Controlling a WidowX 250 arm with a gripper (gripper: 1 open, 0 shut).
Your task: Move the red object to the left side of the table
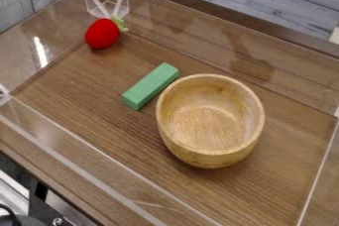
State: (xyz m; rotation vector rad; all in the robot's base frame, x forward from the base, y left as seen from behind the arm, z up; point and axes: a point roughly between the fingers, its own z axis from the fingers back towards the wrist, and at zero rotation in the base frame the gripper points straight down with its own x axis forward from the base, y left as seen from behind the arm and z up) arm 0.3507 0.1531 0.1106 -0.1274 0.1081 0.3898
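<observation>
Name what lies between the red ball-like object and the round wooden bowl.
The green rectangular block, in the camera view.

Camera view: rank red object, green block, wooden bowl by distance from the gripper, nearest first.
1. Red object: just below the fingers in the picture.
2. Green block: mid-table, beside the bowl.
3. Wooden bowl: farthest, lower right in the picture.
</observation>
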